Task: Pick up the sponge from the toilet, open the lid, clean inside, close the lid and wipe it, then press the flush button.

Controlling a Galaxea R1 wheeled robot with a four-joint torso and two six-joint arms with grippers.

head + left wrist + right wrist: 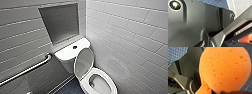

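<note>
Step in hand, by my judgement: cleaning inside. The lid [83, 62] stands raised, leaning back towards the tank [67, 53] at centre frame. The seat [110, 86] is down around the open bowl [98, 83] at lower centre right.

The sponge [224, 68] is off the toilet [82, 75]. In the right wrist view it looms close, pinched to a narrow neck at its lower end. I read that as the right gripper [210, 92] clamped on it. An orange patch [246, 38] shows in the left wrist view; I cannot tell the left gripper's state.

The next move calls for lowering the sponge through the seat ring into the bowl without knocking the upright lid.

The tank top carries the flush button [74, 47]. Room: white tiled walls [130, 37], a recessed niche [61, 21] at upper left of centre, a grab bar [27, 70] at lower left, and a dark floor [71, 88].
</note>
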